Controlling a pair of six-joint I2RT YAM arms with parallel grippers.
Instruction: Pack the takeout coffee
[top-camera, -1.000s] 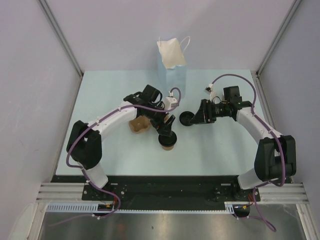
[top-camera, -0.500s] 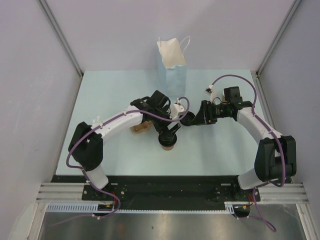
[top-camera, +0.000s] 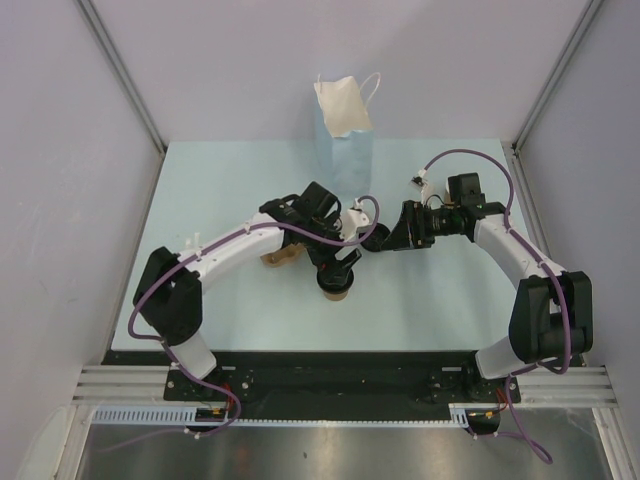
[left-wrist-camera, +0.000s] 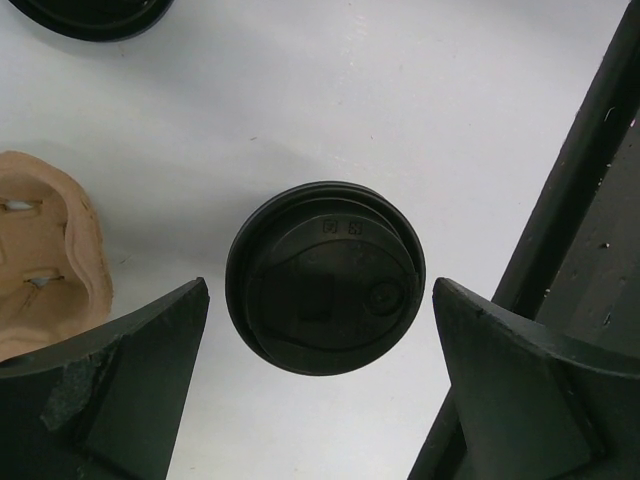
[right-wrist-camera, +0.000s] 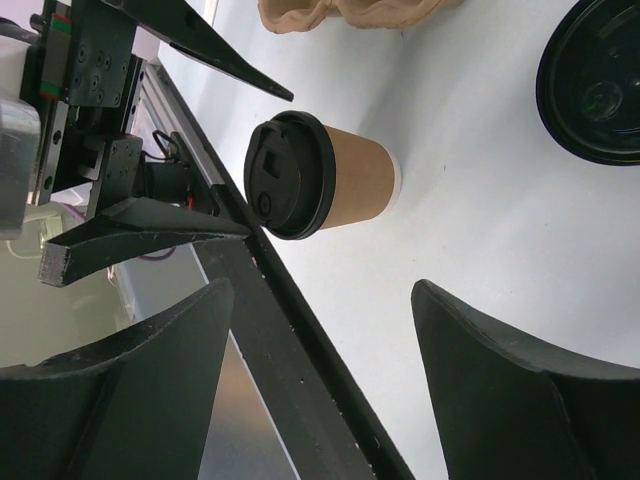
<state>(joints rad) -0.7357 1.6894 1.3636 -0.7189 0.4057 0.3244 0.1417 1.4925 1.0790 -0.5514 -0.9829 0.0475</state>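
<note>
At the left edge of the left wrist view the pulp carrier (left-wrist-camera: 40, 255) is cut off. The left gripper (top-camera: 336, 264) hangs spread wide directly over the lidded takeout coffee (left-wrist-camera: 325, 290), which stands at frame centre, probably so it can close on it. The right gripper (right-wrist-camera: 322, 292) is also open and holds nothing. A spare black lid (right-wrist-camera: 598, 85) is cropped at upper left. The cup's contents are hidden.

Bright even light, soft shadows — wrist views slightly soft
</note>
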